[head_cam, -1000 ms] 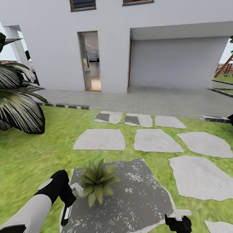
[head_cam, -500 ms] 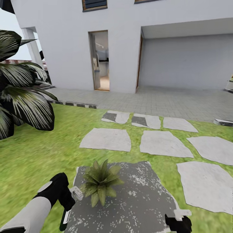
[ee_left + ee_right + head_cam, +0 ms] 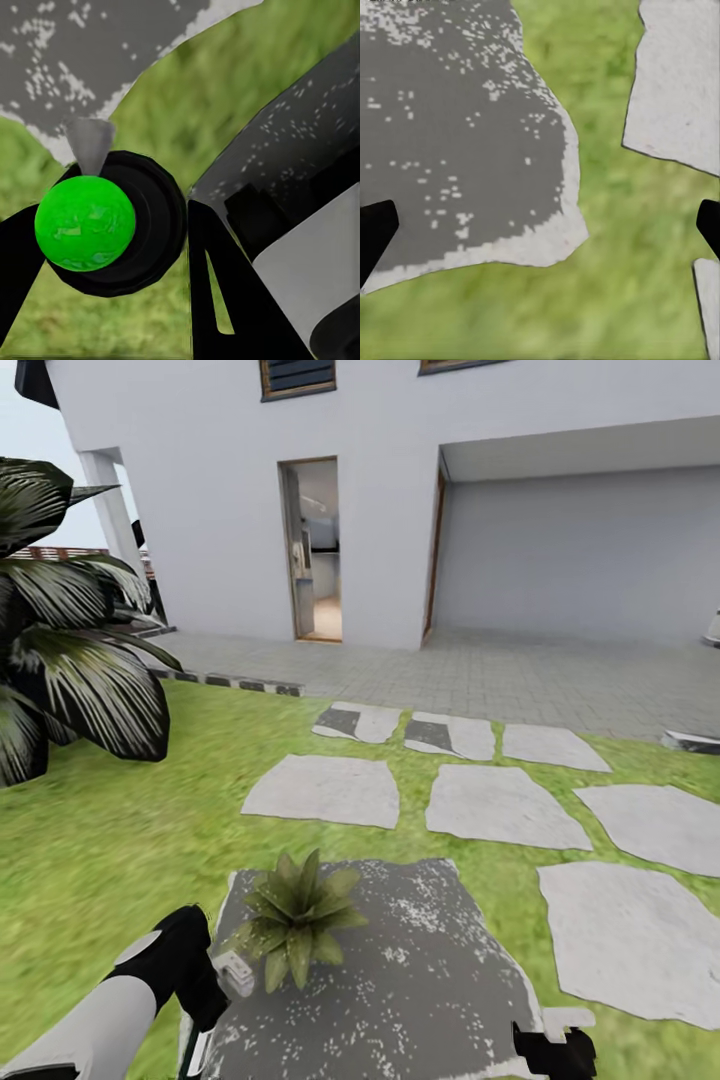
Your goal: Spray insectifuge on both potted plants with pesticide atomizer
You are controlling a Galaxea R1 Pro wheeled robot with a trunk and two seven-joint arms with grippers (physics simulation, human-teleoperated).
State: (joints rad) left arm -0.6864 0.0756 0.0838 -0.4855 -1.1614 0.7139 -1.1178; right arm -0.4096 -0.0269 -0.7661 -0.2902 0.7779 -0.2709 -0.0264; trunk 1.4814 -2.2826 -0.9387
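One potted plant (image 3: 295,922), a low rosette of pointed green leaves, stands on the dark grey stone patio (image 3: 420,980); its leaves hide the pot. My left gripper (image 3: 203,1008) hangs just left of the plant, shut on the pesticide atomizer (image 3: 236,973), whose pale nozzle points toward the leaves. In the left wrist view the atomizer's green cap (image 3: 85,223) and grey nozzle (image 3: 90,142) sit between the black fingers (image 3: 225,300). Over the patio's near right corner, my right gripper (image 3: 555,1052) is open, with nothing between its fingertips (image 3: 375,234).
A tall palm-like plant (image 3: 70,650) stands on the lawn at the left. Pale stepping stones (image 3: 495,800) lead over the grass to a paved strip before the white house (image 3: 200,510), which has an open doorway (image 3: 318,550).
The head view has panned left, so house and stones sit further right in the picture. The left gripper still holds the atomizer beside the plant, slightly lower in view.
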